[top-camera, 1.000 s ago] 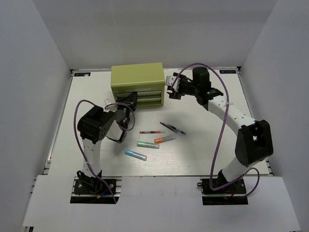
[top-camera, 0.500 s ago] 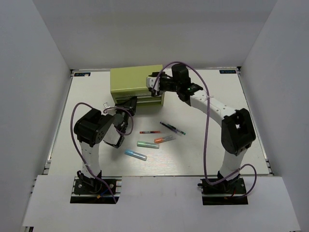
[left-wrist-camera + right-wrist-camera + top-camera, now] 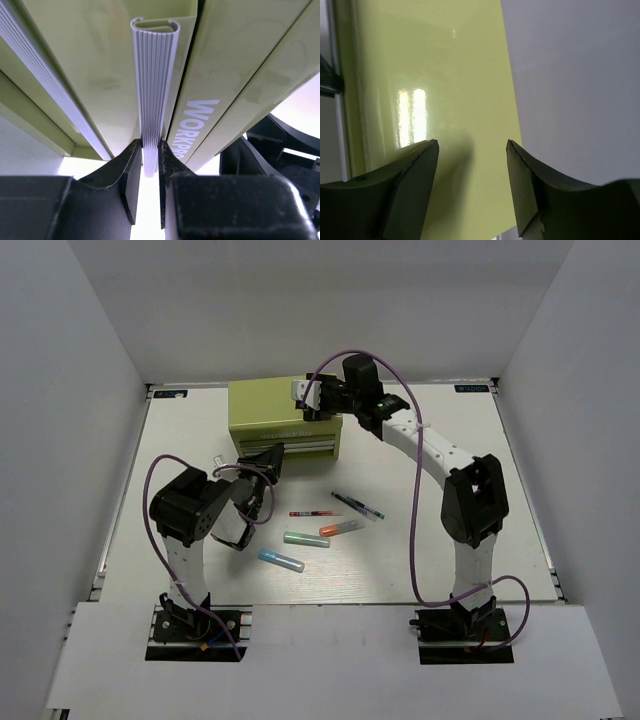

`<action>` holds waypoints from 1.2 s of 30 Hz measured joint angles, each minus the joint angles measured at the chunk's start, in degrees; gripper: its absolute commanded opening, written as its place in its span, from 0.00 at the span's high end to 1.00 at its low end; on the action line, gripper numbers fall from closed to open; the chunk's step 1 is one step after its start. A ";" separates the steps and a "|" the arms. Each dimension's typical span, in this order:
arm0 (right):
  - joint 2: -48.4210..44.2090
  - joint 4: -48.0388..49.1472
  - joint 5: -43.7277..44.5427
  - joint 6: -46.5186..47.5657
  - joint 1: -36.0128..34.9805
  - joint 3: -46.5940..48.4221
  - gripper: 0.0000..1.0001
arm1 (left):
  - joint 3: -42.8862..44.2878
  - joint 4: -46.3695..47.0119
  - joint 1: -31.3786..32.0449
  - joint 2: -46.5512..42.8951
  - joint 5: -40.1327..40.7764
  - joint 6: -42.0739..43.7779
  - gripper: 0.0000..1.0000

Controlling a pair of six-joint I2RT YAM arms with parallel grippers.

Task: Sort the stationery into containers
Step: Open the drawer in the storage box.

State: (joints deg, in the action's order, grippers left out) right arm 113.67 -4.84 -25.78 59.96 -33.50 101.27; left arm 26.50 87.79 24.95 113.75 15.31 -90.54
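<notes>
Currently, nearest the arm bases, the stationery is seen lying loose on the table [image 3: 430,540]: the blue marker [image 3: 281,560], then the green marker [image 3: 306,538], the orange marker [image 3: 341,528], the red pen [image 3: 315,513] and the dark pen with teal end [image 3: 357,506]. None has been moved over the last second, and none has been sorted.

Just beyond them, the left gripper [image 3: 150,150] is kept pinched almost shut on the ribbed drawer handle [image 3: 154,90] at the front of the olive-green chest [image 3: 265,405]. It has been drawn back a little, and the upper drawer looks slightly open in the top view.

Farthest back, the larger change is found. The right gripper [image 3: 308,398] has been swung in from the chest's right side and is now held over its top, near the right end. In the right wrist view its jaws are seen standing apart over the glossy lid with nothing held between them.

This is judged to be a bracing move: the chest is likely to be steadied from above so that the drawer can be pulled without dragging the whole box. Until a drawer is opened further, no pen can be put away.
</notes>
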 measured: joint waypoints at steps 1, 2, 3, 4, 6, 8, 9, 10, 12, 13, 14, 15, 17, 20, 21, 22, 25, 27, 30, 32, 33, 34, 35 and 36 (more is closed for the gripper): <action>-0.46 -0.24 -0.26 -0.26 0.02 -0.24 0.34 | -0.28 0.00 0.00 -0.13 -0.20 0.00 1.00; -0.96 -0.85 -0.96 -0.61 0.07 -0.61 0.33 | -0.59 0.02 -0.02 -0.28 -0.48 0.00 1.00; -1.40 -1.84 -1.73 -0.85 0.11 -0.70 0.31 | -0.85 0.04 0.00 -0.39 -0.63 -0.02 1.00; -1.88 -2.97 -2.84 -1.01 0.15 -0.74 0.31 | -1.09 0.02 -0.02 -0.61 -0.81 -0.02 1.00; -2.80 -5.99 -5.27 -0.87 0.15 -0.92 0.28 | -1.46 0.04 -0.02 -0.83 -0.98 -0.02 1.00; -3.61 -8.72 -7.13 -0.35 0.15 -1.01 0.28 | -1.64 0.04 -0.02 -0.96 -0.98 0.00 1.00; -3.91 -9.81 -7.89 -0.17 0.15 -1.01 0.27 | -1.64 0.02 -0.02 -0.98 -0.98 0.02 1.00; -4.13 -10.71 -8.44 -0.07 0.11 -1.01 0.27 | -1.64 0.04 -0.02 -0.98 -0.98 0.02 1.00; -4.28 -12.33 -9.27 0.24 0.07 -0.98 0.27 | -1.62 0.04 -0.02 -0.98 -0.98 0.04 1.00; -4.28 -13.18 -9.44 0.28 0.04 -0.98 0.27 | -1.60 0.02 -0.02 -0.98 -0.98 0.04 1.00; -4.28 -14.05 -9.55 0.35 0.00 -0.98 0.27 | -1.53 0.02 -0.02 -0.98 -0.98 0.04 1.00; -4.28 -14.91 -9.53 0.46 -0.09 -0.98 0.27 | -1.44 0.00 -0.04 -0.98 -0.96 0.04 1.00; -4.28 -15.47 -9.25 0.61 -0.20 -0.98 0.27 | -1.27 -0.04 -0.09 -0.94 -0.94 0.07 1.00; -4.04 -15.65 -7.02 0.48 -0.66 -0.98 0.27 | -1.22 -0.04 -0.09 -0.94 -0.94 0.09 1.00; -3.78 -15.41 -5.70 0.26 -0.79 -0.98 0.29 | -1.22 -0.04 -0.09 -0.94 -0.94 0.09 1.00; -3.39 -14.64 -3.69 -0.22 -1.01 -0.96 0.30 | -1.22 -0.04 -0.09 -0.94 -0.94 0.09 1.00; -0.87 -13.35 1.07 -2.12 -1.79 0.81 0.32 | -1.20 -0.04 -0.09 -0.94 -0.94 0.09 1.00; 0.94 -13.09 4.24 -3.32 -2.32 3.58 0.36 | -1.20 0.00 -0.09 -1.11 -0.96 0.04 1.00; 3.69 -12.98 7.98 -4.87 -3.10 6.69 0.37 | -1.42 -0.02 -0.09 -1.77 -1.09 0.17 1.00; 3.82 -13.29 9.66 -5.62 -3.56 7.08 0.37 | -2.99 -0.87 -0.07 -2.16 -1.44 0.96 1.00; 3.82 -13.38 10.27 -5.79 -3.72 7.17 0.37 | -4.57 -2.03 -0.09 -1.60 -1.53 1.46 1.00; 3.82 -13.44 10.73 -5.92 -3.85 7.19 0.37 | -6.19 -3.82 -0.09 -0.79 -1.57 1.77 1.00; 3.82 -13.51 11.17 -6.08 -3.96 7.30 0.37 | -7.65 -5.86 -0.09 0.09 -1.60 2.14 1.00; 3.85 -13.55 11.58 -6.25 -4.07 7.32 0.37 | -8.83 -7.80 -0.09 0.57 -1.75 2.40 1.00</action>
State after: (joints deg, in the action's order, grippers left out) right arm 117.51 -18.39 -14.20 53.71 -37.56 108.60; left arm 17.67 79.99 24.86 114.32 13.56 -88.14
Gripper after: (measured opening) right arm 0.634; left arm 0.199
